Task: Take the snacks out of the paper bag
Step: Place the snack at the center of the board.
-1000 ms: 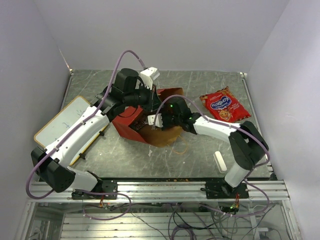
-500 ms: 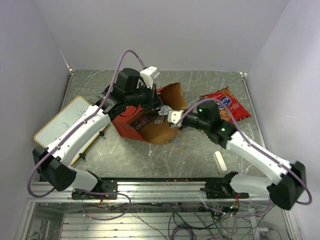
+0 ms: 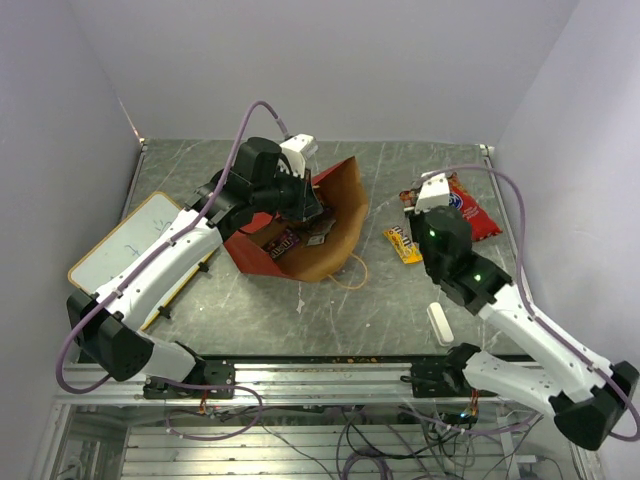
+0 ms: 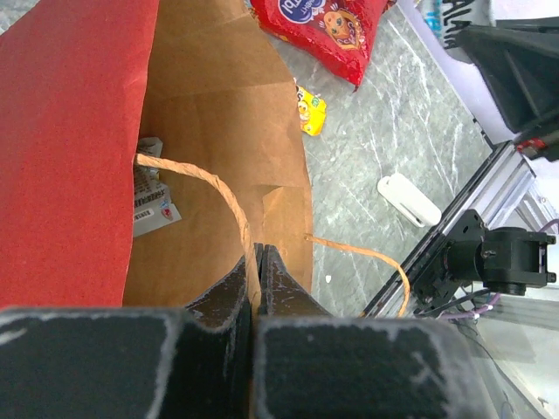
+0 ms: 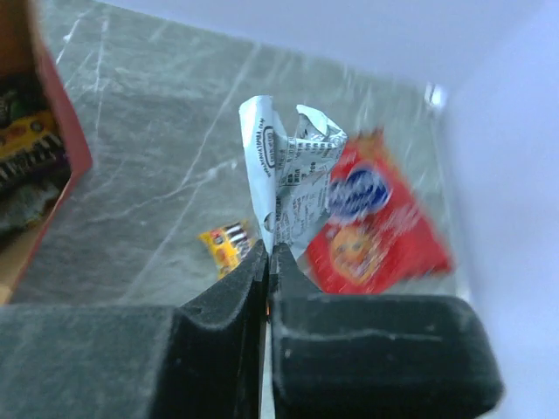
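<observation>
The paper bag (image 3: 262, 252) lies on its side, red outside and brown inside, with its mouth facing right. My left gripper (image 3: 306, 203) is shut on its upper rim and tan loop handle (image 4: 229, 202), holding the mouth open. Small wrappers (image 3: 285, 240) lie inside the bag, and silver ones (image 4: 150, 199) show in the left wrist view. My right gripper (image 3: 418, 192) is shut on a crumpled silver wrapper (image 5: 293, 170), held above the table beside the red packet (image 3: 462, 212). The red packet (image 5: 377, 237) and a yellow candy (image 3: 403, 244) lie on the table.
A small white oblong block (image 3: 440, 323) lies near the front right edge. A yellow-framed whiteboard (image 3: 120, 250) lies at the left under my left arm. The bag's second handle (image 3: 350, 275) loops out onto the table. Pale walls close in the back and sides.
My right gripper has pulled out of the bag mouth with the silver wrapper and swung right, toward the red packet. The bag's flap stands higher. The yellow candy now shows on the table.
</observation>
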Action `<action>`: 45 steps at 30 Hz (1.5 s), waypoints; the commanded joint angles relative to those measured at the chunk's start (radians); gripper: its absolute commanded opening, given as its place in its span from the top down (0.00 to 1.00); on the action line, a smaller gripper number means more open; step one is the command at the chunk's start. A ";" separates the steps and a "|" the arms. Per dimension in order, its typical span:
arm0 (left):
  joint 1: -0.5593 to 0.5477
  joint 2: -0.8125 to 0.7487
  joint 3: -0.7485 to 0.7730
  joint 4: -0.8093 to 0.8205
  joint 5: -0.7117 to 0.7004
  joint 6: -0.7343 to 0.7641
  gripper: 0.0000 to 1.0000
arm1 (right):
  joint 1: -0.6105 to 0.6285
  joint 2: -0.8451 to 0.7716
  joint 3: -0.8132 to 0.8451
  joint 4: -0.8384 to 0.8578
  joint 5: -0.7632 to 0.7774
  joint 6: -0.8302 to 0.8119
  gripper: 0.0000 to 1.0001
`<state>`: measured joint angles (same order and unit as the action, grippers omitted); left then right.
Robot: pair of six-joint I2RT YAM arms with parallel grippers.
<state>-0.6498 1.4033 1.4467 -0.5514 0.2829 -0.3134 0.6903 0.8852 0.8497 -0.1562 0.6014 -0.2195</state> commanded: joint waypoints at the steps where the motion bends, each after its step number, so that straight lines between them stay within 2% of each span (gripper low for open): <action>1: -0.003 0.003 0.031 0.009 -0.009 -0.002 0.93 | -0.011 0.119 0.094 -0.408 0.308 0.761 1.00; 5: -0.003 -0.005 0.014 0.021 0.004 -0.017 0.93 | -0.024 0.228 0.092 -0.712 0.302 1.249 1.00; 8: -0.003 -0.003 0.011 0.027 0.020 -0.021 0.93 | -0.034 0.300 0.060 -0.816 0.276 1.437 1.00; 11: -0.004 0.000 0.016 0.027 0.029 -0.010 0.93 | -0.088 0.357 0.003 -0.786 0.255 1.485 1.00; 15: -0.003 0.007 0.028 0.034 0.054 0.006 0.93 | -0.187 0.355 -0.104 -0.592 0.163 1.417 1.00; 18: -0.004 0.015 0.038 0.065 0.137 0.017 0.93 | -0.246 0.364 -0.142 -0.480 0.108 1.357 1.00; 22: -0.005 0.025 0.034 0.098 0.225 0.007 0.93 | -0.247 0.418 -0.135 -0.479 0.061 1.364 0.99; 24: -0.005 0.026 0.027 0.104 0.267 0.007 0.93 | -0.247 0.432 -0.136 -0.488 0.037 1.371 0.84; 29: -0.010 0.004 -0.010 0.123 0.262 0.009 0.93 | -0.245 0.352 -0.133 -0.407 0.050 1.196 0.58; 32: -0.010 0.002 -0.016 0.131 0.260 0.006 0.93 | -0.247 0.268 -0.125 -0.300 0.035 1.015 0.47; 34: -0.009 0.009 -0.006 0.120 0.250 0.007 0.93 | -0.247 0.217 -0.128 -0.185 -0.036 0.820 0.42; 36: -0.010 0.010 0.001 0.113 0.234 0.010 0.93 | -0.246 0.177 -0.142 -0.051 -0.183 0.625 0.38; 39: -0.009 0.009 0.004 0.105 0.210 0.005 0.93 | -0.245 0.145 -0.131 0.090 -0.345 0.425 0.35; 42: -0.010 0.005 0.003 0.100 0.199 0.002 0.93 | -0.245 0.134 -0.094 0.140 -0.545 0.238 0.33; 45: -0.010 -0.004 0.000 0.105 0.193 0.007 0.93 | -0.231 0.113 -0.080 0.140 -0.862 -0.004 0.33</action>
<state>-0.6518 1.4223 1.4429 -0.4717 0.4953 -0.3180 0.4461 1.0321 0.7303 -0.1196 0.1638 0.1688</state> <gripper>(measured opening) 0.075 0.669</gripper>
